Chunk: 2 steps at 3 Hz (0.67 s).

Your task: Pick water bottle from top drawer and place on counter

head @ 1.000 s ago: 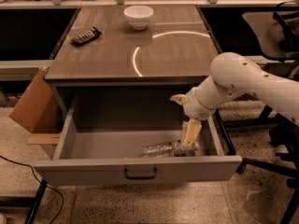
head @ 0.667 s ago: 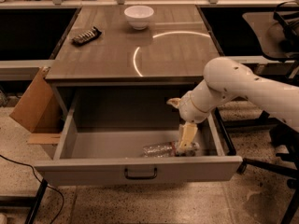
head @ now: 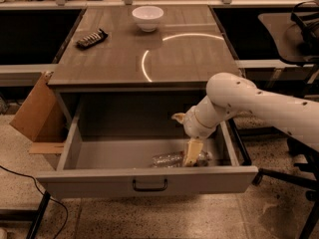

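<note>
Gripper (head: 192, 156) at water bottle (head: 167, 159), near front wall of top drawer (head: 89, 184); grip unclear.

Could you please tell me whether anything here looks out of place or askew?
The water bottle lies on its side at the front of the open top drawer, with the pincer down at it. A cardboard piece leans tilted left of the drawer.

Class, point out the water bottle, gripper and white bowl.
water bottle (head: 167, 159): camera view, clear body.
gripper (head: 191, 160): camera view, its tip, low in the top drawer (head: 89, 183).
white bowl (head: 147, 18): camera view, outer wall.
</note>
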### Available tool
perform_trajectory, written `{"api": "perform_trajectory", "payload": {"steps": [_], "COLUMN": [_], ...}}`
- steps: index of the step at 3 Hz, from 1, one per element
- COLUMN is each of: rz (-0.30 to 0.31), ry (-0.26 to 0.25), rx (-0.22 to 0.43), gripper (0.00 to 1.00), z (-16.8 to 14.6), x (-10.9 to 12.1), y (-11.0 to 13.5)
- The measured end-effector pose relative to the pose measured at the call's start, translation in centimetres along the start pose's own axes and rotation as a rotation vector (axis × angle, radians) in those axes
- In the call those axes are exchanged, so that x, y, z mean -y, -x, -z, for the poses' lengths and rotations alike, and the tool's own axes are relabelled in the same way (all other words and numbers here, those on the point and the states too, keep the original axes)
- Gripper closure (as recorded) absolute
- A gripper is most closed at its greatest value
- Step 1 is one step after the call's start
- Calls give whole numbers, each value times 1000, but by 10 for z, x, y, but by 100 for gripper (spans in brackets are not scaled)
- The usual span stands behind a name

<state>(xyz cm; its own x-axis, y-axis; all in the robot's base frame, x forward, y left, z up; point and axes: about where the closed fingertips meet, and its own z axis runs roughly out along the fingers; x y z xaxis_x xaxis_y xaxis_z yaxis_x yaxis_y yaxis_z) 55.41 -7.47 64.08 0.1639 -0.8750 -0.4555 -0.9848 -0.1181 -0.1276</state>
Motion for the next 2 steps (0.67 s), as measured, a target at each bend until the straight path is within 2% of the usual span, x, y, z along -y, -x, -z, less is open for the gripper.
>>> {"api": "perform_trajectory", "payload": {"steps": [1, 2], "rz": [-7, -13], "ry": [12, 21], "rx": [0, -1], "gripper": [0, 27], "z": [-15, -27], "x": [-4, -8], "y": [-2, -4]}}
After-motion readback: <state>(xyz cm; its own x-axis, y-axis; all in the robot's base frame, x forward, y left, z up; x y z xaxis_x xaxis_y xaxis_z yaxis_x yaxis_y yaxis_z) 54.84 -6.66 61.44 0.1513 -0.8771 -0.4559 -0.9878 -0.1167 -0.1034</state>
